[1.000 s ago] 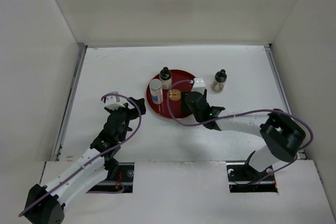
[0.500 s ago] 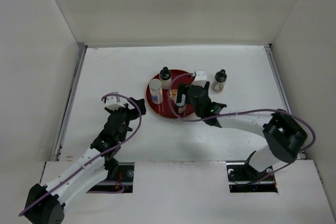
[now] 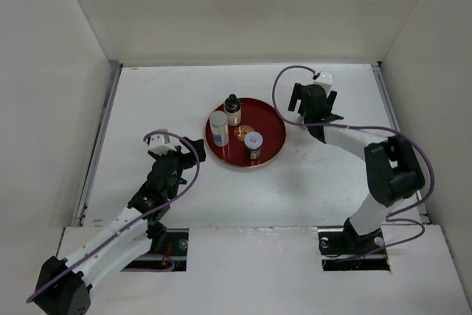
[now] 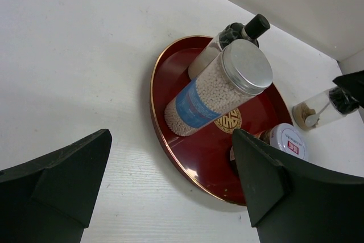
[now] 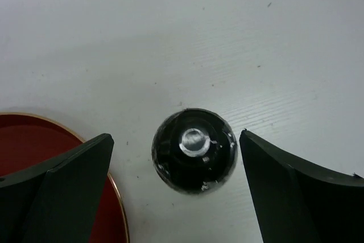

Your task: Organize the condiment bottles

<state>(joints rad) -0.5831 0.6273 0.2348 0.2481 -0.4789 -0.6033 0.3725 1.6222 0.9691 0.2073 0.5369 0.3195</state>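
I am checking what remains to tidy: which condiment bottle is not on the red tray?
The black-capped bottle on the table beside the red tray, below the open right pincer; the other three are on the tray.

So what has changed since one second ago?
The right tool let go of the small jar on the red tray, then moved right to hover open over the lone bottle off the tray. The left tool, the blue-labelled bottle and the black-capped bottle stayed.

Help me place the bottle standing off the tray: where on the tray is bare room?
The right half of the tray is bare, between the white-lidded jar and the right rim. The left side is crowded: the blue-label cylinder and black-capped bottle stand close together.
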